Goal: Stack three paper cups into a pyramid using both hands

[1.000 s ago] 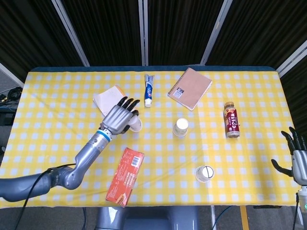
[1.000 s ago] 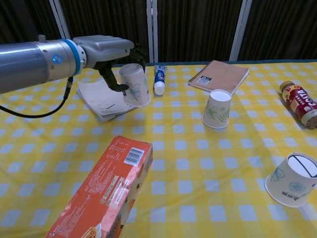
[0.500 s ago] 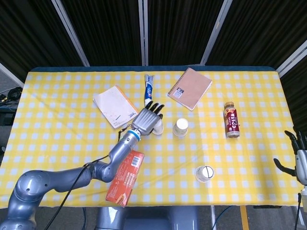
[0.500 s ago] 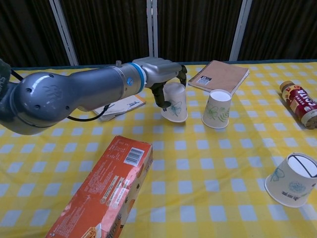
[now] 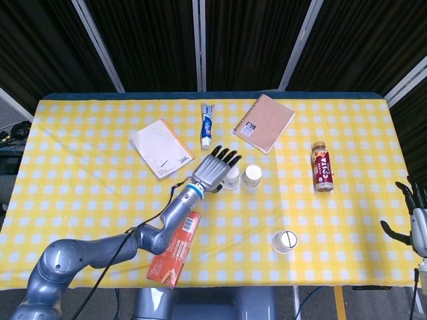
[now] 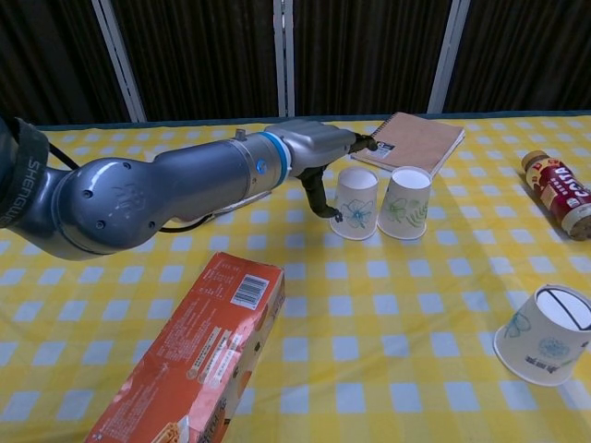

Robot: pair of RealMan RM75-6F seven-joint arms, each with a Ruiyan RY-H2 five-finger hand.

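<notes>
Left hand (image 6: pixel 319 152) over an inverted paper cup (image 6: pixel 355 204) near counter (image 5: pixel 80 200) centre, thumb at the cup's side; actual grip hard to confirm. Cup interior hidden. Second inverted cup (image 6: pixel 404 202) just beside it at 3 o'clock, contents unseen. Third cup (image 6: pixel 545 334) inverted at 4 o'clock, well apart. Right hand (image 5: pixel 415 223) cut off at the frame's right edge, fingers spread, holding nothing.

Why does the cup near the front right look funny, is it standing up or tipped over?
Standing, upside down. In the chest view this paper cup seems to lean, its flat bottom facing up and toward the camera, its mouth turned down and away.
</notes>
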